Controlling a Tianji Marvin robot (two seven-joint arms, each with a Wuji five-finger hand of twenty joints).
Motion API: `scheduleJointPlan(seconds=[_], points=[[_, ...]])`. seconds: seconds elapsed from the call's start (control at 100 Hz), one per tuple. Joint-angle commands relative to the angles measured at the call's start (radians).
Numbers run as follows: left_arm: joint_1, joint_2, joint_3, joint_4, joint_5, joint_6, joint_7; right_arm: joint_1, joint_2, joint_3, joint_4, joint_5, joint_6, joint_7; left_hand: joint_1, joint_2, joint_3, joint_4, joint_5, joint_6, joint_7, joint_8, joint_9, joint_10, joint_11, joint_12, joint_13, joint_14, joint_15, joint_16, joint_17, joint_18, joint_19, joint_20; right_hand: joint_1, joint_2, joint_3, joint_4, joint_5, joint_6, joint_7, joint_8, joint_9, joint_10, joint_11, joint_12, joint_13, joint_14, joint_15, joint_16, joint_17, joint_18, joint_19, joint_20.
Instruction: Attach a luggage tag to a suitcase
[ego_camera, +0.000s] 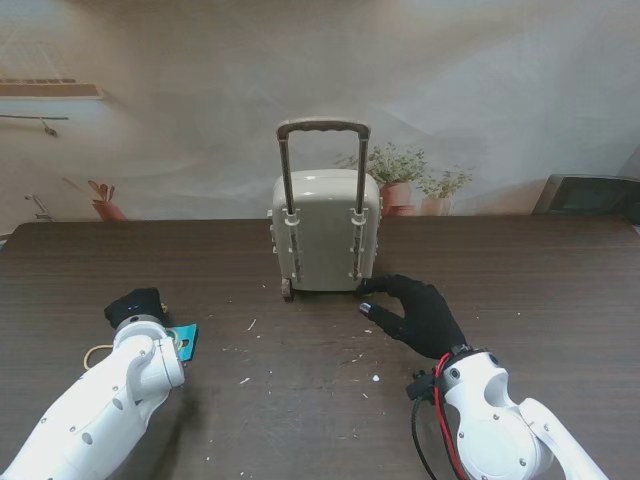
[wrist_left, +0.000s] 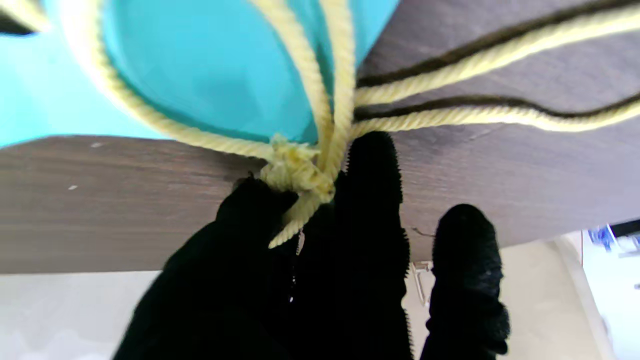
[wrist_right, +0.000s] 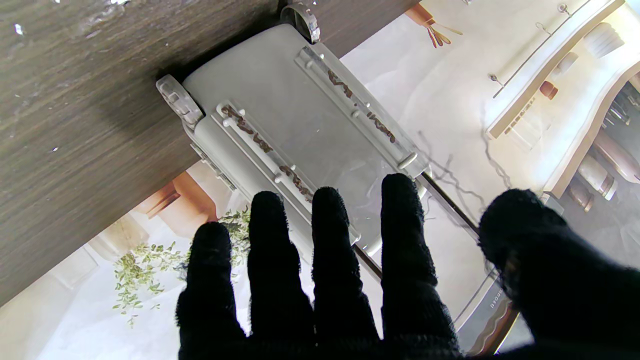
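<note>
pickup step: left hand pinches the tag cord at its knot, tag just beyond its fingertips. right hand, fingers spread and empty, sits beside the upright suitcase. next: carry the loop to the handle.

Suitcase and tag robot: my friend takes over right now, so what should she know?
Left hand: shut on the yellow string of the teal luggage tag, low at the table's left side, near me.
Right hand: open, fingers spread, resting by the bottom right corner of the suitcase, holding nothing.
The suitcase stands upright at the middle of the table, pull handle raised.
Done: the tag's string is pinched.
Left: carry the tag to the suitcase, loop the string on the handle, let go.
</note>
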Motion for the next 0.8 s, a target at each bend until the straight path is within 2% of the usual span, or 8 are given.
scheduleJointPlan(seconds=[0.0, 0.14, 0.42, 0.55, 0.57, 0.6, 0.79], points=[[0.019, -0.004, -0.014, -0.045, -0.003, -0.018, -0.017, -0.001, 0.002, -0.002, -0.004, 0.0, 0.002, 0.013, 0.092, 0.071, -0.077, -0.013, -0.059, -0.08, 0.052, 0.078, -0.048, 0.028, 0.035, 0.041, 0.002, -0.034, -0.04, -0.019, -0.047, -0.022, 0.03, 0.062, 0.026, 0.017, -0.027, 0.013, 0.02, 0.01, 0.0, -0.015, -0.007, -0.002, 0.008, -0.015, -0.012, -0.003, -0.014, -0.007, -0.01, -0.011, -0.015, 0.015], [0.069, -0.009, -0.069, -0.114, -0.024, -0.077, -0.006, -0.002, 0.001, -0.005, -0.006, 0.003, 0.0, 0.011, 0.128, 0.106, -0.143, -0.01, -0.085, -0.076, 0.078, 0.156, -0.079, 0.037, 0.041, 0.04, -0.019, -0.02, -0.06, -0.016, -0.091, -0.032, 0.042, 0.1, 0.027, 0.016, -0.027, 0.014, 0.021, 0.013, -0.002, -0.015, -0.006, -0.001, 0.008, -0.015, -0.011, -0.003, -0.014, -0.006, -0.009, -0.009, -0.017, 0.016], [0.18, -0.02, -0.17, -0.252, -0.002, -0.18, 0.064, -0.007, 0.001, -0.01, -0.013, 0.002, -0.01, 0.005, 0.129, 0.091, -0.144, -0.006, -0.058, -0.076, 0.07, 0.166, -0.054, 0.036, 0.017, 0.017, -0.024, -0.004, -0.063, -0.015, -0.107, -0.014, 0.018, 0.099, 0.024, 0.014, -0.027, 0.014, 0.023, 0.016, -0.005, -0.013, -0.004, -0.001, 0.009, -0.015, -0.011, -0.001, -0.015, -0.006, -0.008, -0.01, -0.021, 0.02], [0.238, -0.027, -0.216, -0.33, -0.003, -0.225, 0.101, -0.007, 0.001, -0.01, -0.013, 0.001, -0.013, 0.004, 0.111, 0.066, -0.115, -0.004, -0.014, -0.078, 0.04, 0.149, -0.015, 0.04, -0.01, -0.012, -0.012, 0.003, -0.057, -0.013, -0.105, -0.007, 0.009, 0.099, 0.024, 0.012, -0.025, 0.014, 0.025, 0.015, -0.005, -0.012, -0.001, 0.0, 0.009, -0.015, -0.008, -0.002, -0.014, -0.006, -0.007, -0.009, -0.023, 0.021], [0.245, -0.028, -0.222, -0.34, -0.003, -0.231, 0.108, -0.007, 0.001, -0.01, -0.014, 0.0, -0.014, 0.004, 0.07, 0.047, -0.039, -0.023, -0.011, -0.078, 0.032, 0.157, -0.009, 0.04, -0.012, -0.017, -0.01, 0.003, -0.052, -0.014, -0.1, 0.002, 0.002, 0.1, 0.024, 0.012, -0.025, 0.014, 0.025, 0.015, -0.005, -0.012, 0.0, 0.0, 0.009, -0.015, -0.008, -0.002, -0.014, -0.006, -0.007, -0.009, -0.023, 0.022], [0.258, -0.03, -0.231, -0.358, -0.005, -0.243, 0.119, -0.008, 0.001, -0.011, -0.014, 0.0, -0.014, 0.003, 0.057, 0.039, -0.015, -0.028, -0.004, -0.08, 0.027, 0.154, -0.003, 0.04, -0.014, -0.02, -0.007, 0.002, -0.05, -0.014, -0.099, 0.005, 0.0, 0.1, 0.024, 0.012, -0.025, 0.014, 0.025, 0.015, -0.006, -0.012, 0.001, 0.001, 0.009, -0.015, -0.007, -0.001, -0.014, -0.006, -0.007, -0.01, -0.023, 0.022], [0.325, -0.041, -0.278, -0.46, -0.023, -0.324, 0.172, -0.011, 0.0, -0.012, -0.019, 0.003, -0.016, 0.001, 0.049, 0.052, -0.022, -0.028, -0.018, -0.087, 0.025, 0.16, -0.016, 0.036, 0.008, -0.004, -0.013, -0.006, -0.055, -0.015, -0.124, 0.003, -0.02, 0.093, 0.025, 0.01, -0.022, 0.014, 0.031, 0.017, -0.006, -0.011, 0.011, 0.001, 0.011, -0.015, 0.001, 0.002, -0.011, -0.005, -0.001, -0.005, -0.022, 0.025]])
